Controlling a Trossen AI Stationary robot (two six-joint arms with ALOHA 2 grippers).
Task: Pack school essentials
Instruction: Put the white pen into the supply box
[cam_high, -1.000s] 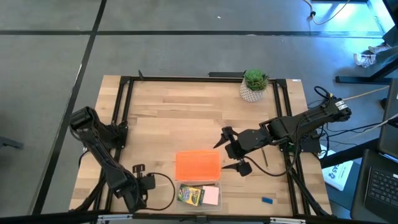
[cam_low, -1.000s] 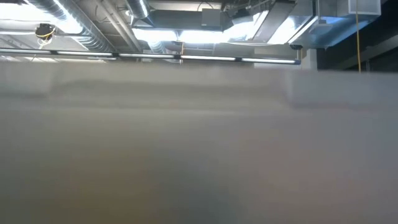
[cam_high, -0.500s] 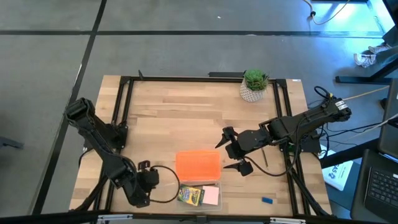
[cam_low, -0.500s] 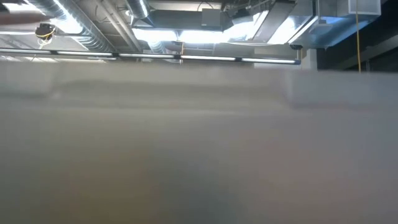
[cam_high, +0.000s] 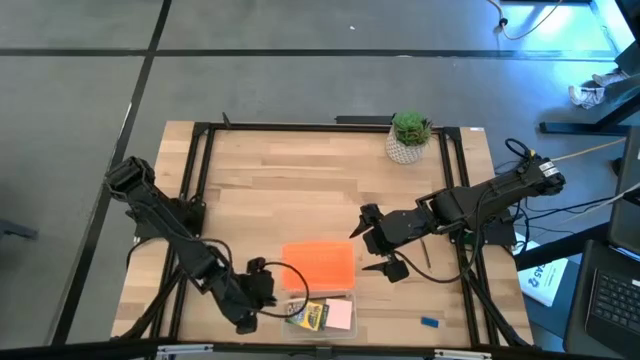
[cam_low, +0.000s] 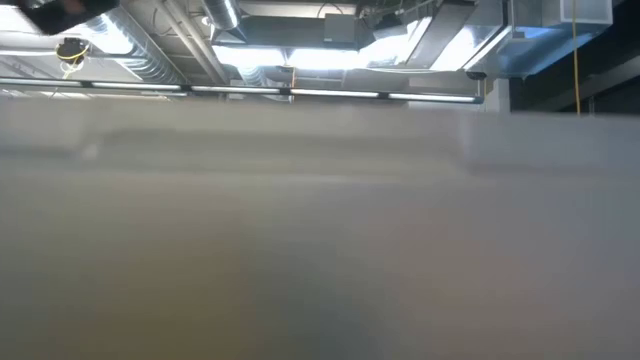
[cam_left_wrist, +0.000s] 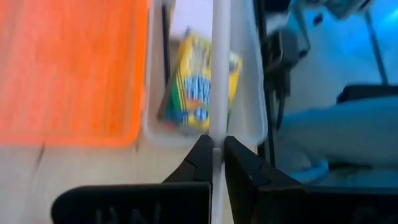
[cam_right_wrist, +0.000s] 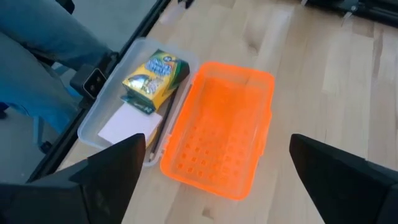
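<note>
The crayon box (cam_high: 307, 315) lies in the clear case (cam_high: 345, 327) at the lower middle of the high view, with the pink pad (cam_high: 339, 315) beside it and the orange lid (cam_high: 318, 266) just above. The left gripper (cam_left_wrist: 216, 151), at the case's left end, is clamped on a thin pale stick (cam_left_wrist: 219, 74) reaching over the crayons. The right gripper (cam_high: 377, 243) hangs spread wide, right of the lid. A small blue piece (cam_high: 429, 322) lies lower right; the plant (cam_high: 408, 136) stands upper right.
</note>
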